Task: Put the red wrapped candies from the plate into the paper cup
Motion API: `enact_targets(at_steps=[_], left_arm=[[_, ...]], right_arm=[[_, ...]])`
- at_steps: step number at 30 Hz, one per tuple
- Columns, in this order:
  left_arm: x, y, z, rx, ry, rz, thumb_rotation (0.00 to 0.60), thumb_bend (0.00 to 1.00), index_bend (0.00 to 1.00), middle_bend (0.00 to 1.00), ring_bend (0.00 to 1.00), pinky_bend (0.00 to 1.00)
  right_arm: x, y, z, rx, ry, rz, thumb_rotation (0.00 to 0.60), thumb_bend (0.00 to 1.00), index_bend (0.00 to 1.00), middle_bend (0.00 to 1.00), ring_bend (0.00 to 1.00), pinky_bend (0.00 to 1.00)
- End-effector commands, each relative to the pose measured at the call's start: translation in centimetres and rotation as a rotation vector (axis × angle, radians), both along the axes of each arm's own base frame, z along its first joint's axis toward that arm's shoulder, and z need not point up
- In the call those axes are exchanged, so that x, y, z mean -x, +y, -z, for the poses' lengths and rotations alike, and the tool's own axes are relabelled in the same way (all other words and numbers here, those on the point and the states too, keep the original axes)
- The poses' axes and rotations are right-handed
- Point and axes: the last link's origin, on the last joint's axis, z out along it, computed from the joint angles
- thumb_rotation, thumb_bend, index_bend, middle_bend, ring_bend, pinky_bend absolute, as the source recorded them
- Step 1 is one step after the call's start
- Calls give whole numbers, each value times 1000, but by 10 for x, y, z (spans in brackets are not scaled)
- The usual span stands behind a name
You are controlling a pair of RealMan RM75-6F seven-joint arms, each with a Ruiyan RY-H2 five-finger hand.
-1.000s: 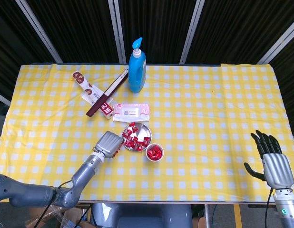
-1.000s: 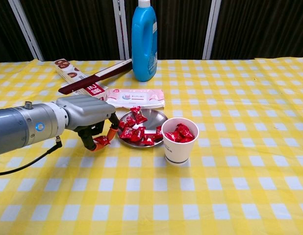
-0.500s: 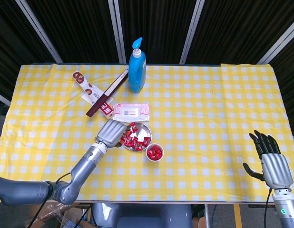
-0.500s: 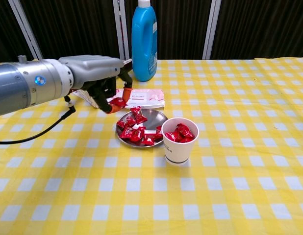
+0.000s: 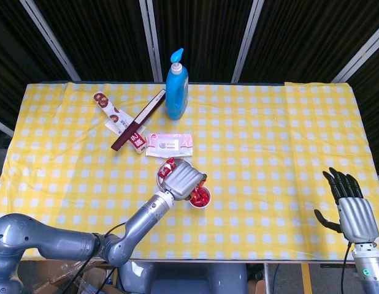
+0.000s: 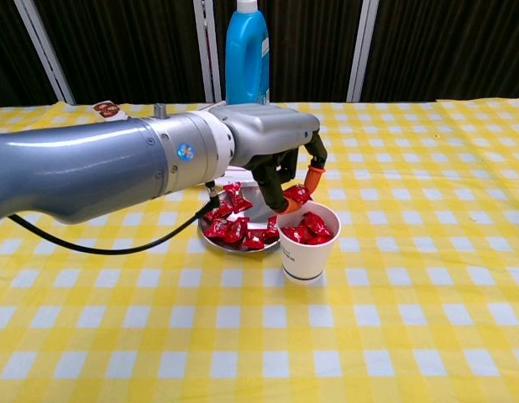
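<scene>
A white paper cup (image 6: pixel 306 250) (image 5: pixel 199 198) holding several red wrapped candies stands just right of a small metal plate (image 6: pixel 261 201) (image 5: pixel 161 174) with more red candies (image 6: pixel 234 228). My left hand (image 6: pixel 276 156) (image 5: pixel 183 178) hovers over the cup's rim and pinches one red candy (image 6: pixel 296 194) between its orange-tipped fingers. In the head view this hand covers most of the plate. My right hand (image 5: pixel 350 206) is open near the table's right front corner, far from the cup.
A blue pump bottle (image 6: pixel 248 67) (image 5: pixel 176 87) stands behind the plate. A pink wet-wipe pack (image 5: pixel 170 144), a dark flat box (image 5: pixel 139 119) and a printed carton (image 5: pixel 113 116) lie at the back left on the yellow checked cloth (image 6: pixel 394 319).
My left hand has swung right with a candy, from beside the plate, up over it, to above the cup. My right hand has stayed in place.
</scene>
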Motion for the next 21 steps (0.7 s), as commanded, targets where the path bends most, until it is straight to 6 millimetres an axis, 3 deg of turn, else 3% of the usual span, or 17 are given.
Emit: enact_targets(at_steps=[1, 10, 21], left_arm=[[-6, -1, 7, 7, 13, 7, 600, 355, 537, 922, 972, 951], [-10, -2, 13, 12, 11, -3, 600, 263, 493, 902, 965, 951], [-7, 7, -3, -7, -63, -68, 600, 244, 467, 891, 959, 951]], right_arm=[[0, 0, 0, 0, -1, 0, 600, 356, 0, 0, 0, 0], [0, 0, 0, 1, -2, -3, 600, 356, 0, 0, 0, 0], [0, 0, 0, 2, 3, -4, 600, 356, 0, 0, 0, 0]])
